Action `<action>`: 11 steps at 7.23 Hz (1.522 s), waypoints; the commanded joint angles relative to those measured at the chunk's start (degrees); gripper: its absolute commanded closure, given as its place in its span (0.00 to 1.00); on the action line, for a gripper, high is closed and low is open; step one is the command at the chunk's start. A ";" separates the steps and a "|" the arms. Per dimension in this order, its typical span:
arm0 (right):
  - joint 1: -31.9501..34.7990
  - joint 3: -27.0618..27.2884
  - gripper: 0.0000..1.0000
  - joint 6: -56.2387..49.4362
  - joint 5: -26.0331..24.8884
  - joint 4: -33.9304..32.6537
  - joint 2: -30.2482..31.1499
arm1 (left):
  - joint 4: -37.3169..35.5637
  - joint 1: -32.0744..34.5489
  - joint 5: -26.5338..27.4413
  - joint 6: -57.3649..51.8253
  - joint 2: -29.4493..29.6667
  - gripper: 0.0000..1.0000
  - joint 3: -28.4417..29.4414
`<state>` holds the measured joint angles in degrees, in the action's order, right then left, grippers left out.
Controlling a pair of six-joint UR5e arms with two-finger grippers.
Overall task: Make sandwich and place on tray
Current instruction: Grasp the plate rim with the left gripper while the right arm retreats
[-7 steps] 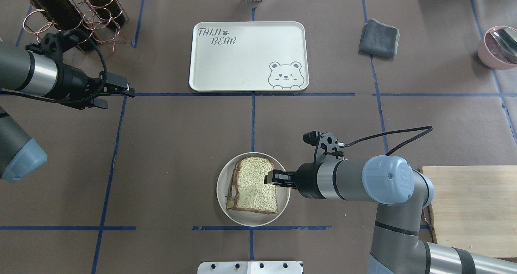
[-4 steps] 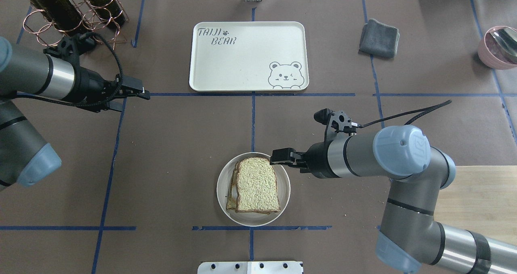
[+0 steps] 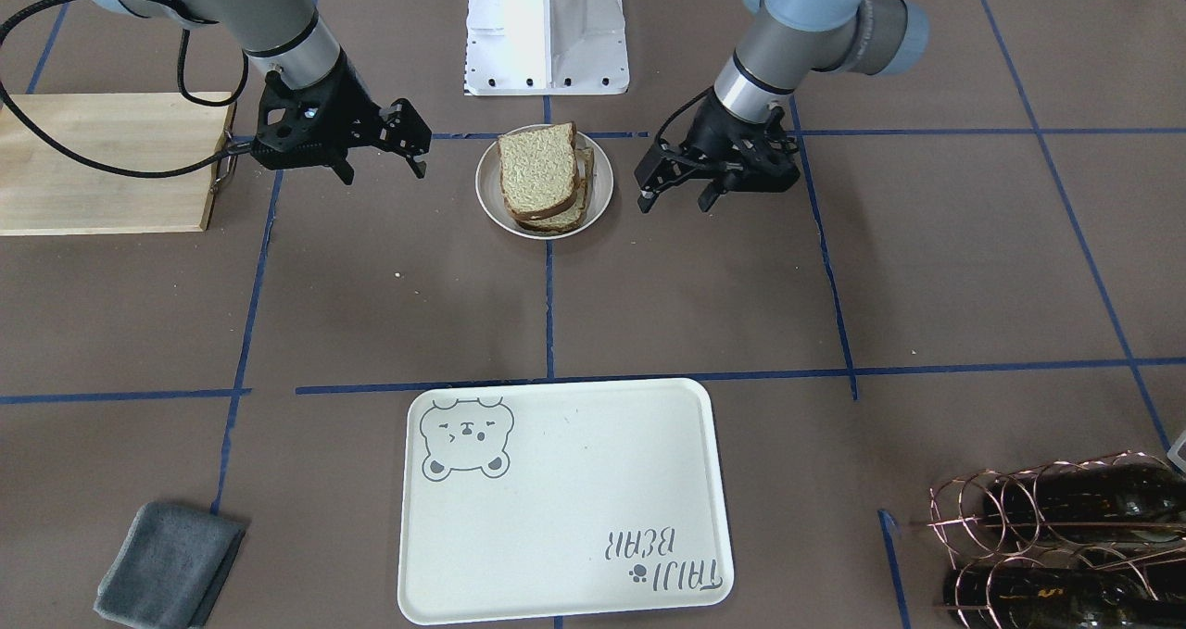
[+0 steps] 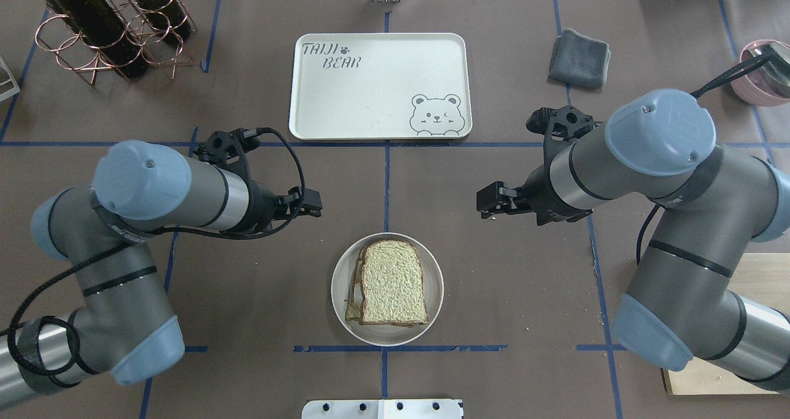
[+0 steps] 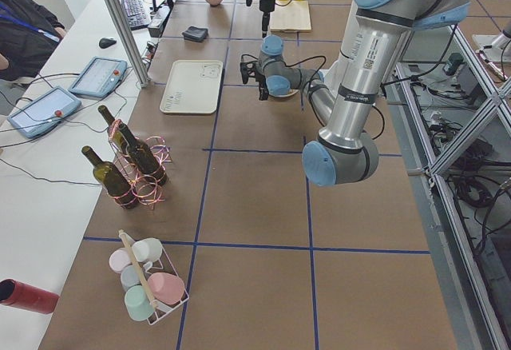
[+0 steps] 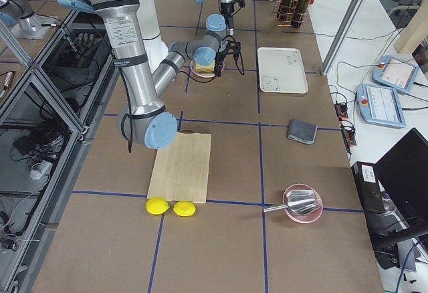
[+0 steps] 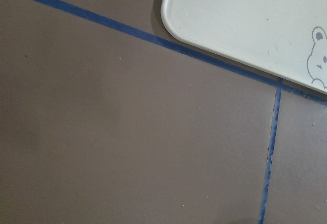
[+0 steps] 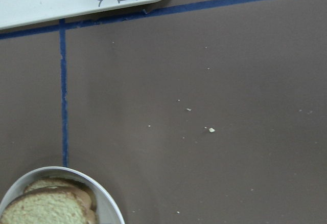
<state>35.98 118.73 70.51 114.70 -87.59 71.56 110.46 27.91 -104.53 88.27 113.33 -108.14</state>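
Note:
The sandwich [image 4: 392,283] lies on its small round white dish [image 4: 340,283] at the table's near centre. Its tan top slice sits a little askew over the lower slice, and the egg is hidden between them. It also shows in the front view [image 3: 536,177] and at the bottom left corner of the right wrist view [image 8: 48,206]. The cream tray [image 4: 379,86] with the bear drawing lies empty beyond it. My left gripper [image 4: 313,208] hangs open and empty left of the dish. My right gripper [image 4: 484,199] hangs open and empty to its right. Both are apart from the dish.
A wooden cutting board [image 3: 102,161] lies at my right, with two lemons [image 6: 167,207] by it. A grey cloth [image 4: 579,58] and a pink bowl [image 4: 762,73] are at the far right. A copper rack with wine bottles [image 4: 111,24] stands at the far left.
My right gripper has drawn back from the sandwich's right edge, moving away and to the right. My left arm has swung in from the far left toward the dish. The top slice has settled.

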 commanded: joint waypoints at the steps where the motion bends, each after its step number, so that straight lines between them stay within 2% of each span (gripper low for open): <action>1: 2.68 1.94 0.00 -5.02 1.48 -4.25 0.77 | -4.29 -6.01 3.89 2.08 2.51 0.25 -0.15; 2: 3.21 1.94 0.00 -5.03 2.88 -4.26 0.77 | -4.29 -6.98 3.98 2.09 2.77 0.32 0.38; 6: 3.30 2.03 0.00 -5.11 3.07 -4.17 0.77 | -4.20 -9.62 5.65 2.09 3.48 0.38 3.72; 8: 3.30 2.11 0.00 -5.03 3.07 -4.17 0.77 | -4.20 -10.33 5.65 2.00 4.00 0.49 4.60; 11: 3.48 2.11 0.00 -5.03 3.34 -4.17 0.51 | -3.94 -10.33 5.56 2.00 4.18 0.55 5.39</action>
<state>39.35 120.84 65.48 117.95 -91.76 72.13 106.47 17.61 -98.95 90.33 117.45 -102.89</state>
